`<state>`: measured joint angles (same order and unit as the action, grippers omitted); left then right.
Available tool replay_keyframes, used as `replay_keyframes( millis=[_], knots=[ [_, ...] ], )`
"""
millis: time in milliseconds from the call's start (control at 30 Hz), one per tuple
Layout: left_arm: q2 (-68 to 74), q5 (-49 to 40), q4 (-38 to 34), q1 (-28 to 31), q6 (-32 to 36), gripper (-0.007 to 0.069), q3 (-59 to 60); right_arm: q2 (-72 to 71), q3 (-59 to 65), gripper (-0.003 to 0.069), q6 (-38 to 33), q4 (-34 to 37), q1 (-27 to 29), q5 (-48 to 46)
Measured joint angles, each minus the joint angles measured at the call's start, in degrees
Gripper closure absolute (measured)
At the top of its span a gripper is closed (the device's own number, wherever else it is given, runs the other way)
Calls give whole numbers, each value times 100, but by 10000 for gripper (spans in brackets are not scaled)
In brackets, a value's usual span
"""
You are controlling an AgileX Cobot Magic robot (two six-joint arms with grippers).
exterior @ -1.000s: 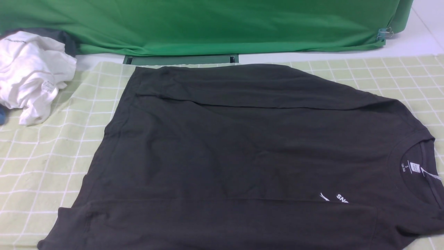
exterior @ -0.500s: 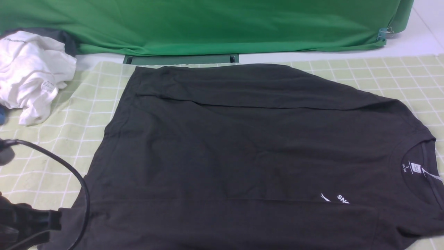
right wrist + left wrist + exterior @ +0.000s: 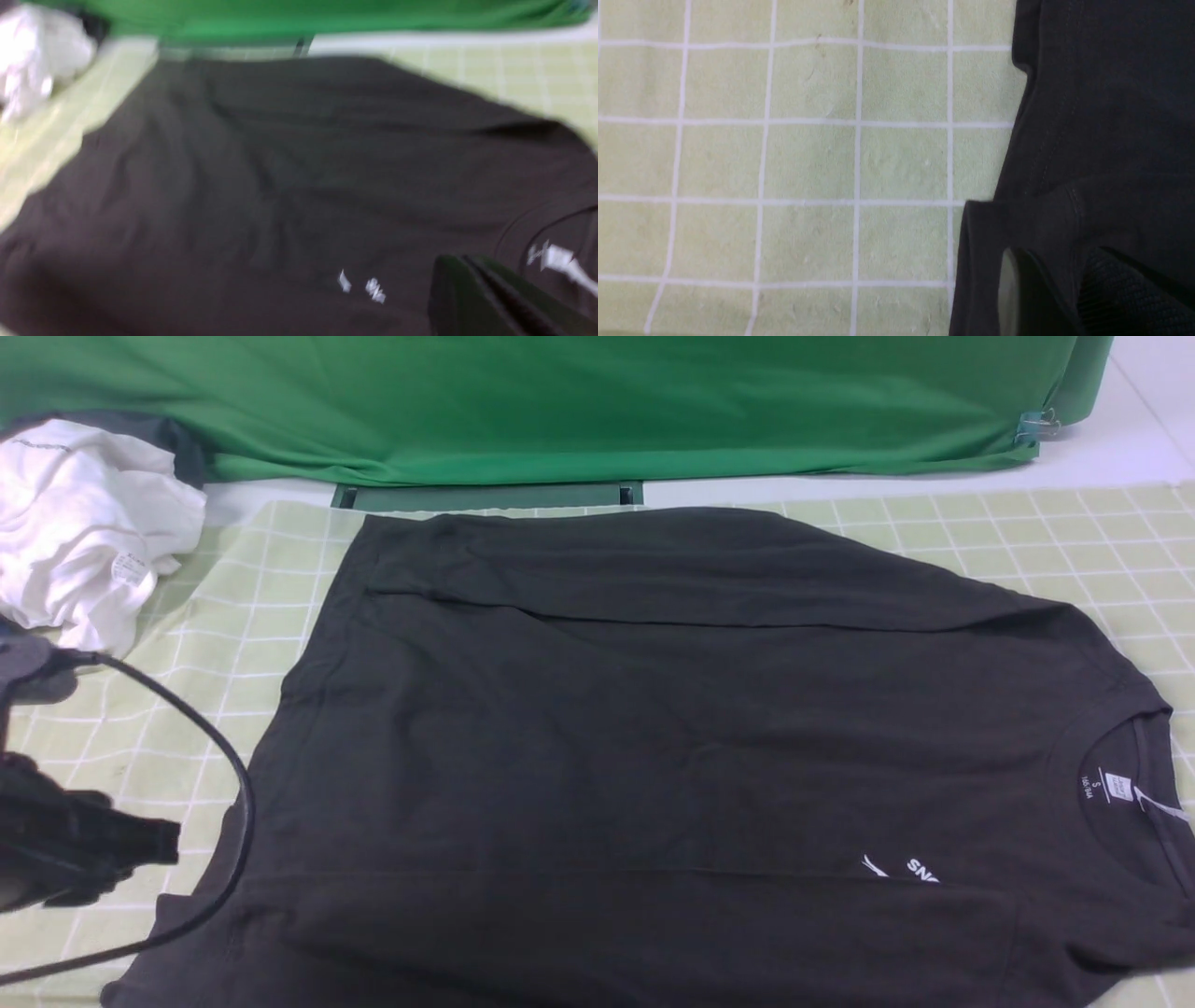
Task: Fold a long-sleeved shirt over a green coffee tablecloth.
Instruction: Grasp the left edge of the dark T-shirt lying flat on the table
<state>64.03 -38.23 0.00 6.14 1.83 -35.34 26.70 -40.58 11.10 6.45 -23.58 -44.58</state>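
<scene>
Lying flat on the green coffee tablecloth [image 3: 140, 616], collar toward its right edge, the long-sleeved shirt [image 3: 653, 737] has the left gripper [image 3: 140, 843] at its near-left hem corner, fingers [image 3: 1031, 294] slightly apart; the right gripper [image 3: 462, 280] is shut.

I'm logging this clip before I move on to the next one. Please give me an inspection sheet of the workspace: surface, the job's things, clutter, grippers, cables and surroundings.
Surface: green coffee tablecloth, white grid, spread flat.
Job's things: long-sleeved shirt lies spread on the tablecloth, collar to the right, sleeves apparently folded across the body.
Clutter: white garment, crumpled at the far left.
Grippers: left gripper is by the shirt's hem corner, and its jaws are slightly open. Right gripper is outside the front view, shut.
Cables: black cable loops from the left arm across the tablecloth.
Surroundings: deep-green fabric sheet behind, with a clip at its right corner.
</scene>
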Motion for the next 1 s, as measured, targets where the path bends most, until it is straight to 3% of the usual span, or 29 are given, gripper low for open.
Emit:
replay_keyframes(
  millis=[267,567,767,1000],
  knots=[
    [1132,563,0,0,6,167,-2,633,0,643,-22,0,-600,-76],
    [2143,670,0,0,8,130,-6,679,0,626,-52,7,-667,325],
    [2233,691,-80,0,27,212,-53,679,0,619,-70,7,-667,492],
    [2236,694,-167,-18,204,479,-66,679,0,610,-118,7,-667,533]
  ],
)
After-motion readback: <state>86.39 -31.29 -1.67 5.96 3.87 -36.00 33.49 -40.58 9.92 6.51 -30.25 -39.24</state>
